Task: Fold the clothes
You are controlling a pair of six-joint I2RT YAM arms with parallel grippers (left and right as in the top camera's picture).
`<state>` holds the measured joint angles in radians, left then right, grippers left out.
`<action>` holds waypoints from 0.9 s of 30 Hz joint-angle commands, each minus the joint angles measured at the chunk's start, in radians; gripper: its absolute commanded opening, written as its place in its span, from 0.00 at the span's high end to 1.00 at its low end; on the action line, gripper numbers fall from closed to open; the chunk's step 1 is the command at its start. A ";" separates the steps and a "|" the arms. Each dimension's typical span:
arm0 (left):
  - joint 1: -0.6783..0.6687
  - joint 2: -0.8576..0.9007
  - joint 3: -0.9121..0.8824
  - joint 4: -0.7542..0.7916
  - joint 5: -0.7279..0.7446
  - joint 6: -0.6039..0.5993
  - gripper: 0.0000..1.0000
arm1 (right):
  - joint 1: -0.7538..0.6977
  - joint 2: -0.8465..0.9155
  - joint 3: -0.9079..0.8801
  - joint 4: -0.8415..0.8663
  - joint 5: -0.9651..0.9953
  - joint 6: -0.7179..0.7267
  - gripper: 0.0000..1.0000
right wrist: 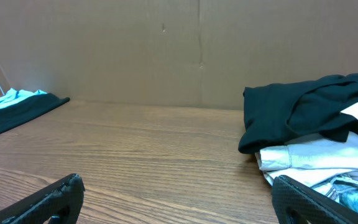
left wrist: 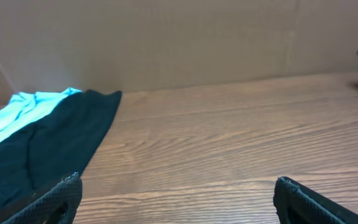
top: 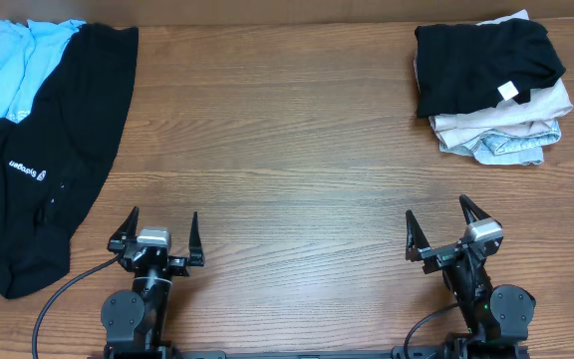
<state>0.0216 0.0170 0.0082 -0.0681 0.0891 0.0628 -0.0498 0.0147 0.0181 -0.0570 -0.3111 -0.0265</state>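
Observation:
A large black T-shirt [top: 53,160] with small white lettering lies unfolded at the table's left edge, over a light blue tee [top: 13,65]. Both show in the left wrist view, black [left wrist: 42,146] and blue [left wrist: 17,112], and far left in the right wrist view [right wrist: 14,109]. My left gripper [top: 157,231] is open and empty near the front edge, just right of the black shirt; its fingertips frame bare table [left wrist: 176,186]. My right gripper [top: 441,221] is open and empty at the front right [right wrist: 176,186].
A stack of folded clothes sits at the back right: a black garment with a white tag [top: 486,65] on top of beige and light patterned ones [top: 506,135]. It shows in the right wrist view [right wrist: 309,118]. A brown wall [right wrist: 166,50] stands behind the wooden table [top: 277,150].

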 commanded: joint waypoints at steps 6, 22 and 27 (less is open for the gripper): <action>0.006 -0.011 -0.003 -0.005 -0.052 0.031 0.00 | 0.007 -0.012 -0.010 0.003 -0.003 -0.001 0.00; 0.006 -0.011 -0.003 0.027 0.017 0.027 0.00 | 0.006 -0.012 -0.010 0.003 0.003 0.000 0.00; 0.006 -0.011 -0.003 0.073 0.068 0.027 0.00 | 0.006 -0.012 -0.010 0.023 0.003 0.014 0.00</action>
<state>0.0216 0.0166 0.0082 -0.0231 0.1024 0.0788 -0.0498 0.0147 0.0181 -0.0532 -0.3103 -0.0257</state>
